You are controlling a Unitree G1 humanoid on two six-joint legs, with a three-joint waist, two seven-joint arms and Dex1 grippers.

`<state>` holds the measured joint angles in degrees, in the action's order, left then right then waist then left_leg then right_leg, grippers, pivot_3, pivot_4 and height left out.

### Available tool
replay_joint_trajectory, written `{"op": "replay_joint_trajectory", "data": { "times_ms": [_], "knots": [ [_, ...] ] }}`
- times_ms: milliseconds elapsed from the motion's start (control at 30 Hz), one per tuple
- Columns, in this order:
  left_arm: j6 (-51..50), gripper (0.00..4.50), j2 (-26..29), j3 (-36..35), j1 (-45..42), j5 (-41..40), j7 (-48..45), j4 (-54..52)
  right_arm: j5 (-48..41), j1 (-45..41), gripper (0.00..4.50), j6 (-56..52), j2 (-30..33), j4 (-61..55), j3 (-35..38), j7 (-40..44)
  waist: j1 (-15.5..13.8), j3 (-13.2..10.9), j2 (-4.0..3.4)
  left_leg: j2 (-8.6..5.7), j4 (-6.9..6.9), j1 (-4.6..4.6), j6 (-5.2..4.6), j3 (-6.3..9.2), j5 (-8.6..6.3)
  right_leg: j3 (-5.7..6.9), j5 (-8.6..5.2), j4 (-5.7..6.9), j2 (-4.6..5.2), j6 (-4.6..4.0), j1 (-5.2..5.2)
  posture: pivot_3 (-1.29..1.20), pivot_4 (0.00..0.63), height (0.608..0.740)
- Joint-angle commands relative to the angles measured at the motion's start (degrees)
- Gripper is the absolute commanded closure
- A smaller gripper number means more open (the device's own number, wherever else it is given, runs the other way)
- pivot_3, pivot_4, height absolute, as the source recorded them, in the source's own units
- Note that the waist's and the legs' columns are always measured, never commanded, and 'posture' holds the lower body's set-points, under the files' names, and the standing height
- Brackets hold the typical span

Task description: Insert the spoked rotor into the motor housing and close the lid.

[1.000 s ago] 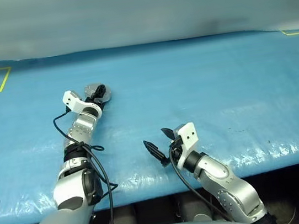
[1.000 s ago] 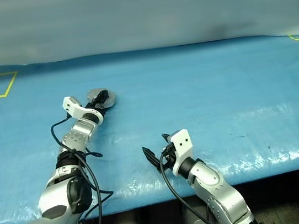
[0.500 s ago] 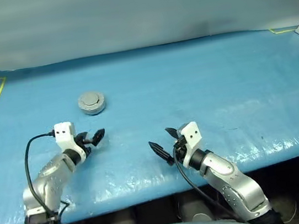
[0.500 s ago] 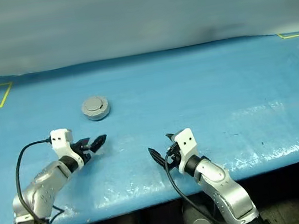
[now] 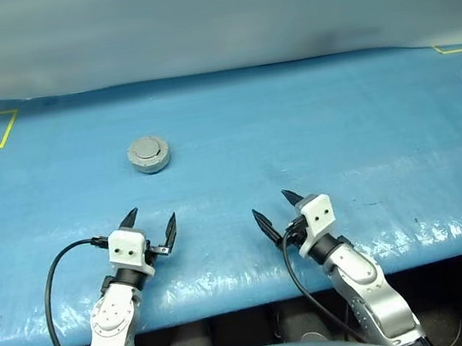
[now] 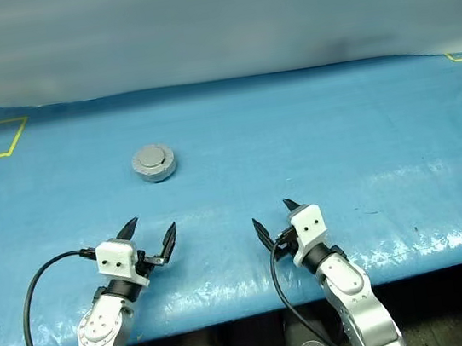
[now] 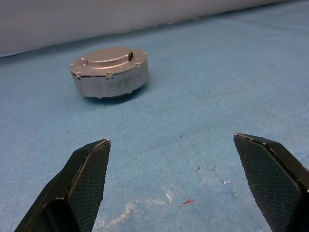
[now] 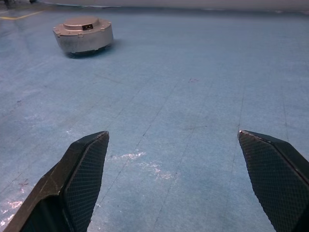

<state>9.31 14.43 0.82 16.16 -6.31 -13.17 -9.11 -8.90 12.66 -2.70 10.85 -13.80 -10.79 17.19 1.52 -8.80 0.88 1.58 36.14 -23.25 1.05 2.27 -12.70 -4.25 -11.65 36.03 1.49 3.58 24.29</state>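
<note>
On the blue tabletop (image 5: pixel 311 127) sits the motor housing (image 5: pixel 148 155), well ahead of the left claw (image 5: pixel 148 223), with its lid (image 7: pixel 107 54) shut flat on top. It looks like hard, heavy, smooth metal, so a squeeze across its round sides seems best. Both the left claw and the right claw (image 5: pixel 274 211) are spread wide, holding nothing.

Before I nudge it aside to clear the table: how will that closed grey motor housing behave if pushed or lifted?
The motor housing looks like solid metal, so probably heavy for its size and stiff. It sits flat and low on the blue table cover, so it should slide rather than tip or roll. Its smooth round wall may be slippery to pinch; the lid lies shut.
</note>
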Motion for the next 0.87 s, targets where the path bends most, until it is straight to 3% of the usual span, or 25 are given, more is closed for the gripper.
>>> {"op": "replay_joint_trajectory", "data": {
  "times_ms": [33, 867],
  "knots": [
    [2.0, 0.02, 0.1, -0.2, -0.1, 0.9, -1.1, 0.2, 1.2, -0.5, 0.0, 2.1, -0.7, -0.3, 0.5, -0.5, 0.0, 0.0, 0.0, 0.01, 0.02, -0.03, 0.0, -0.01, 0.0, 0.0, 0.0, 0.0, 0.0, 0.0, 0.03, 0.0, 0.15, 0.74],
    [0.0, 0.02, -0.2, -1.0, -1.8, 0.1, -5.6, 2.7, 1.6, 0.0, 0.0, 1.6, -2.9, 0.6, 2.2, -1.1, 0.1, 0.0, 0.0, 0.01, 0.29, -0.22, -0.01, 0.02, 0.0, 0.02, 0.01, 0.21, -0.03, 0.02, 0.14, 0.0, 0.15, 0.74]
  ]
}}
